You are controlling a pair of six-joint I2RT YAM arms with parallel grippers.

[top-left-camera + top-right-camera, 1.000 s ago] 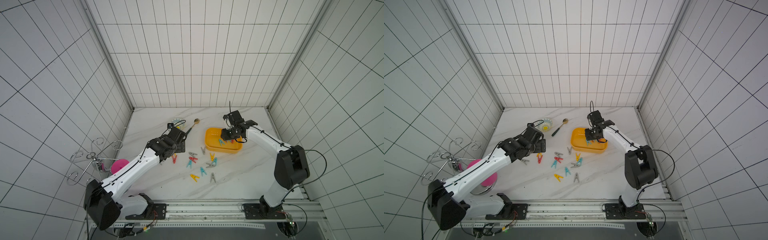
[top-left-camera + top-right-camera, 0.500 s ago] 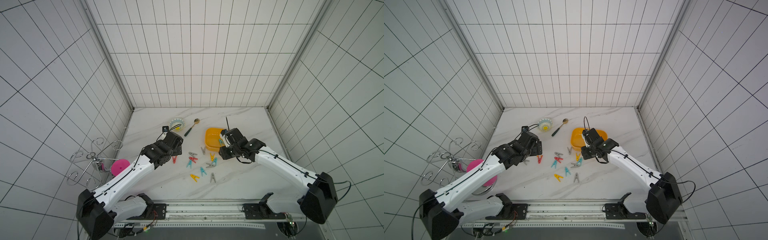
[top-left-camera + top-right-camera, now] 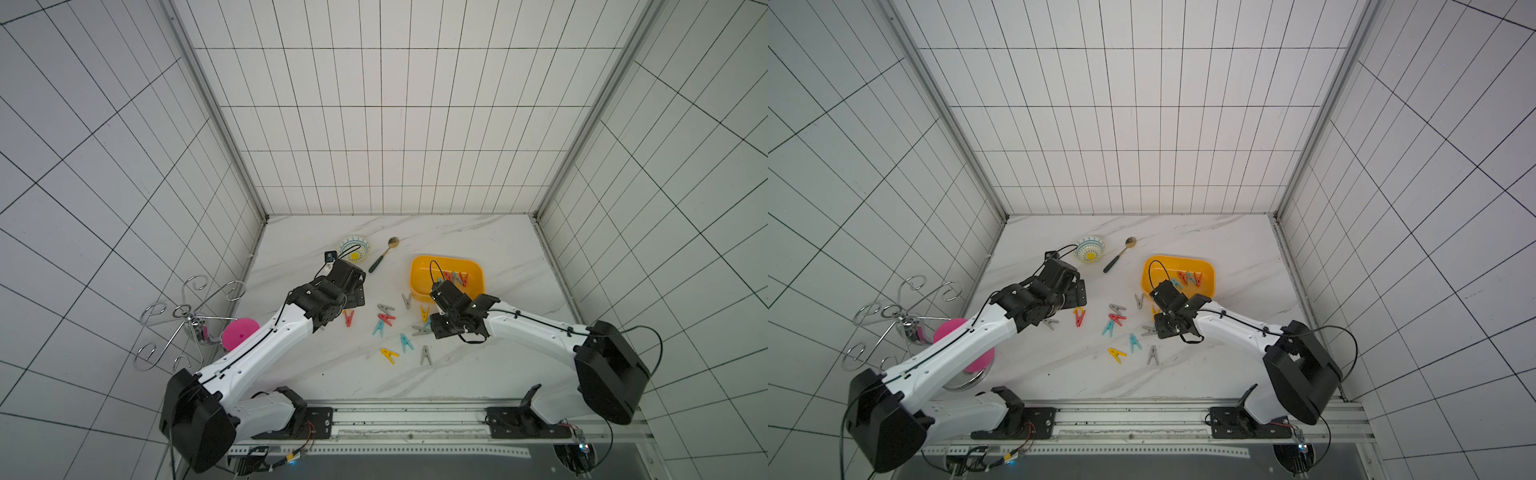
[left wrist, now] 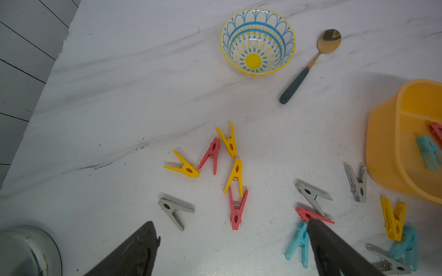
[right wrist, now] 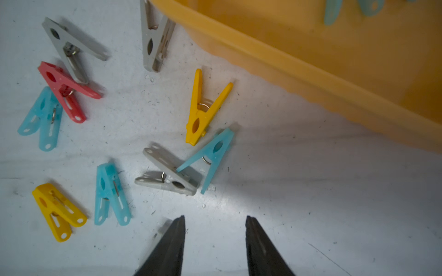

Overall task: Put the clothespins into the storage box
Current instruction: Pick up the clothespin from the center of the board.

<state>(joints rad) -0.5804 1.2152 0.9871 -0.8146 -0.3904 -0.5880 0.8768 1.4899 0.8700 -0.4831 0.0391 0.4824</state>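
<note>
Small red, yellow, teal and grey plastic clothespins (image 3: pixel 386 319): most scattered on the white marble tabletop (image 3: pixel 457 374).
Shallow yellow plastic storage box (image 3: pixel 449 258): just beside the scatter, with a few clothespins inside.
My left end effector (image 4: pixel 230 222): spread wide, empty.
My right end effector (image 5: pixel 214 216): partly spread, empty.
Left wrist view only: yellow clothespins (image 4: pixel 229 145) that my arm mostly covers in both top views.

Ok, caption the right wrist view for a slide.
Open, empty right gripper hovers over loose clothespins beside the yellow box.
</note>
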